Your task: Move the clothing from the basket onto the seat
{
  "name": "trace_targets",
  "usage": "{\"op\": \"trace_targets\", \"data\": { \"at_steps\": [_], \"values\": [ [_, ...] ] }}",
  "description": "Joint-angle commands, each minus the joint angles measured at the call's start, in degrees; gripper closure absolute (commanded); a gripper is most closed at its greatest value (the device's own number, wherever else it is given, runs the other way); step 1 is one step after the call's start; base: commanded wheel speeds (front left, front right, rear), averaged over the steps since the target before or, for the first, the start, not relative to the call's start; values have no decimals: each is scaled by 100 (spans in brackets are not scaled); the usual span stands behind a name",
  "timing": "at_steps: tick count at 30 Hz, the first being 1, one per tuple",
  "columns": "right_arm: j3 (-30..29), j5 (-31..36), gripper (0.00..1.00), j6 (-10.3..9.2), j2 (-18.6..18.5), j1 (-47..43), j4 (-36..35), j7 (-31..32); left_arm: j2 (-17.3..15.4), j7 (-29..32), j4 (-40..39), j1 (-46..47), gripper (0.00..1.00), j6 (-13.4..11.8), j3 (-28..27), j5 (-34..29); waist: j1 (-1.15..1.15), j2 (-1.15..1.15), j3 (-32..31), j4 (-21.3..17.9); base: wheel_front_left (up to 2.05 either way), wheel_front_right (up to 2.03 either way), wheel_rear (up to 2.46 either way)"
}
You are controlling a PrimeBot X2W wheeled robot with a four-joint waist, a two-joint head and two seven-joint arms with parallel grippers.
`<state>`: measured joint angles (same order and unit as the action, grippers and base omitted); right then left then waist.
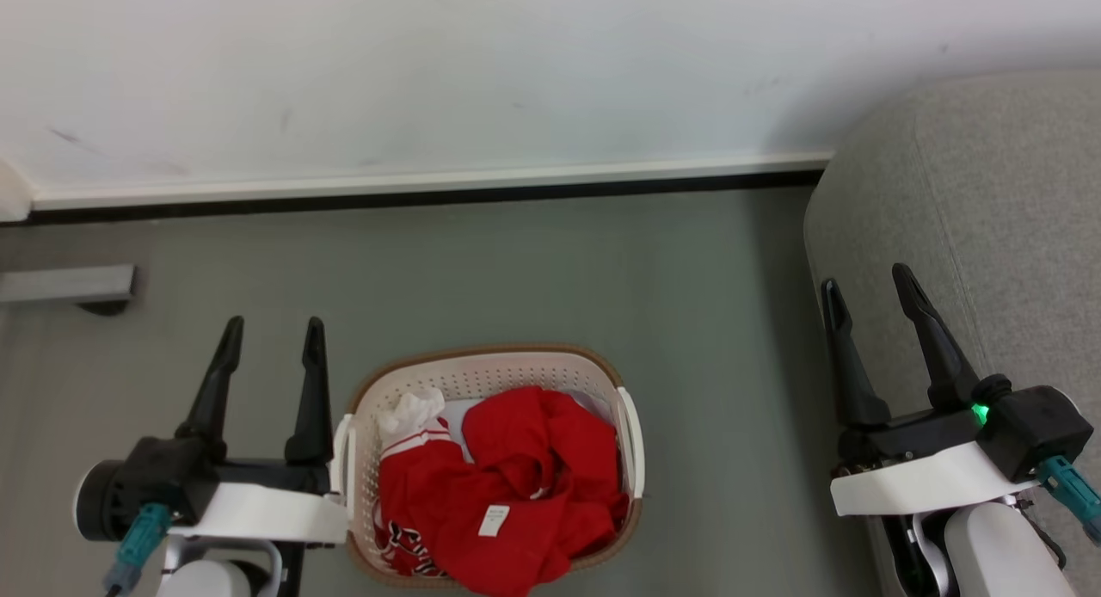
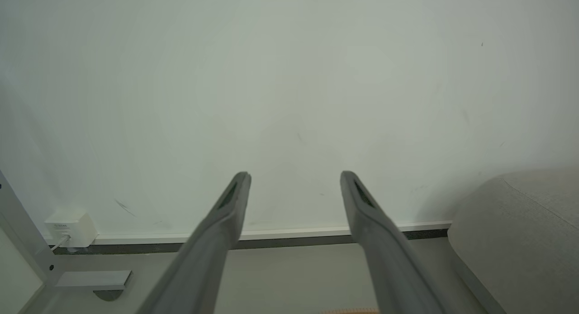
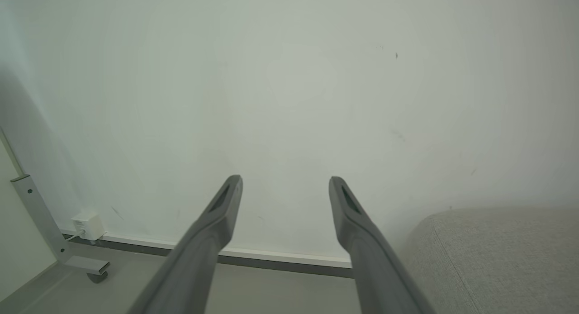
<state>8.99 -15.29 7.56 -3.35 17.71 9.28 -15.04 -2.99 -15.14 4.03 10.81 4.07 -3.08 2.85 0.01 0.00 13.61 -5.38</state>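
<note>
The oval cream basket (image 1: 482,375) with a brown rim stands on the floor at the bottom centre of the head view. Bright red clothing (image 1: 525,485) fills it; a piece with white trim and striped cuffs (image 1: 415,425) lies at its left. My left gripper (image 1: 273,328) is open just left of the basket, with nothing between its fingers. My right gripper (image 1: 867,280) is open over the edge of the grey seat (image 1: 989,218) at the right. In the wrist views the left gripper (image 2: 294,174) and right gripper (image 3: 285,179) point at the wall, and the seat (image 2: 520,223) (image 3: 497,255) fills the lower right corner.
A white wall (image 1: 516,64) with a baseboard runs across the back. A grey metal leg with a foot (image 1: 69,283) stands on the floor at the left, also seen as the metal leg (image 3: 45,232). A small white wall box (image 2: 70,227) sits by the baseboard. Grey floor (image 1: 533,270) lies beyond the basket.
</note>
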Motion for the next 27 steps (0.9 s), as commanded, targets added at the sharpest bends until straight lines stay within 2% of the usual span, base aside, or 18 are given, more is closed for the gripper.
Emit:
{"op": "trace_targets", "data": {
  "at_steps": [1,16,27],
  "values": [
    [-19,-40,0,-13,11,80,-27,-21,-25,-2,46,87,0,29,-13,38,-1,0,127,-70,0,0,0],
    [-131,-161,0,-13,41,495,-435,-21,-87,-3,597,771,0,280,51,45,-1,0,1031,-417,0,0,0],
    [-411,-302,0,-13,50,862,-816,-20,-413,-2,1612,1581,0,339,510,206,-1,0,1944,-509,0,0,0]
  ]
}}
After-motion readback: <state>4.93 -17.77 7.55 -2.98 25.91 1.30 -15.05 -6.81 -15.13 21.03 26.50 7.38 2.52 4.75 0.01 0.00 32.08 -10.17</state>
